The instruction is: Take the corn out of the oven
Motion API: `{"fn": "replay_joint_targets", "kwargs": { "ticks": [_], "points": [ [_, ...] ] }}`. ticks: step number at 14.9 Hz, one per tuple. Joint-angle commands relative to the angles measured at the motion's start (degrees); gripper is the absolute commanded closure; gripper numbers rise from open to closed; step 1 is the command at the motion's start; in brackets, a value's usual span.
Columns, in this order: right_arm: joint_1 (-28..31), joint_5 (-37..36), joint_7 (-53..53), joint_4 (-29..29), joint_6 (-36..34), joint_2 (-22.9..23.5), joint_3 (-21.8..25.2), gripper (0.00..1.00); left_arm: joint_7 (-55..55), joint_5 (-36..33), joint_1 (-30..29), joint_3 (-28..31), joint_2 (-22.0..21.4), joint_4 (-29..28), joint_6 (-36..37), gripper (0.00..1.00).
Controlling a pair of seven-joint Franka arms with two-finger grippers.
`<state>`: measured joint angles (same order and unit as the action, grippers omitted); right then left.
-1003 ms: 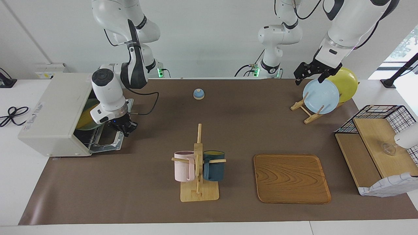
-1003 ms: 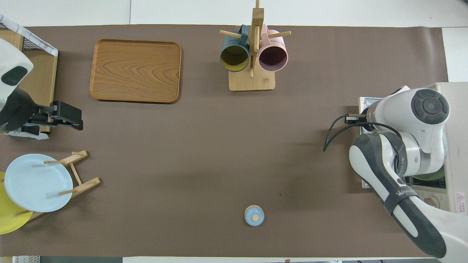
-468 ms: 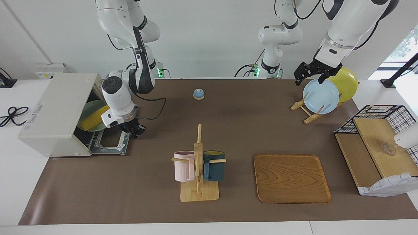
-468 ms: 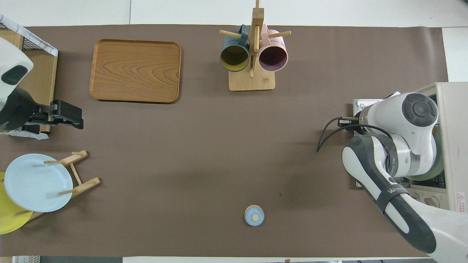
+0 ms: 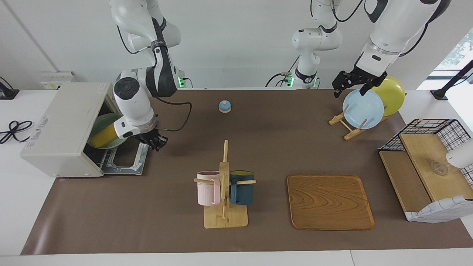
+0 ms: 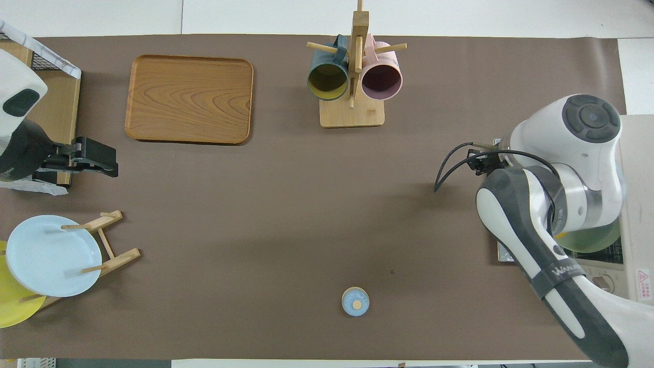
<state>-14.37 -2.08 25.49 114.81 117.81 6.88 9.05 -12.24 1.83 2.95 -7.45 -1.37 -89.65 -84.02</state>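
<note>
Right gripper (image 5: 154, 141), fingers' state indiscernible, hangs over the open oven (image 5: 63, 127) door, the corn (image 5: 103, 135) lying just inside on a green plate (image 5: 97, 127); left gripper (image 5: 349, 84) waits open; a slanted reach could knock the plate.

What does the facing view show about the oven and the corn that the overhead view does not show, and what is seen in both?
Only the facing view shows the corn lying on a green plate inside the oven, and the right gripper over the lowered door. Only the overhead view shows the oven's warning sticker. Both show the oven, the plate's rim, the right arm and the waiting left gripper.
</note>
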Motion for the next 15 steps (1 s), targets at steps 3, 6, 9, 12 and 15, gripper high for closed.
{"fn": "replay_joint_targets", "kwargs": {
  "ticks": [3,6,9,12,15],
  "points": [
    [6.2,-4.6,0.5,1.7,-6.5,-3.4,0.1,0.70,0.5,-0.1,-0.2,0.1,-1.1,-1.4,-2.5,0.00],
    [9.5,-4.5,-1.8,3.6,-6.6,-4.1,0.1,0.72,0.6,-0.1,0.0,0.1,-1.2,-2.2,-3.5,0.00],
    [10.2,-4.5,-2.1,7.0,-5.6,-5.5,0.1,0.73,0.6,-0.1,0.4,-0.1,-1.1,-2.5,-4.3,0.00],
    [10.3,-4.5,-2.4,7.3,-5.2,-5.5,0.1,0.74,0.6,0.9,0.4,-0.2,-1.1,-2.5,-5.0,0.00],
    [10.7,-4.5,-3.7,8.4,-3.0,-5.6,0.1,0.75,0.6,1.1,0.4,-0.2,-1.1,-2.5,-5.1,0.00]
  ]
}}
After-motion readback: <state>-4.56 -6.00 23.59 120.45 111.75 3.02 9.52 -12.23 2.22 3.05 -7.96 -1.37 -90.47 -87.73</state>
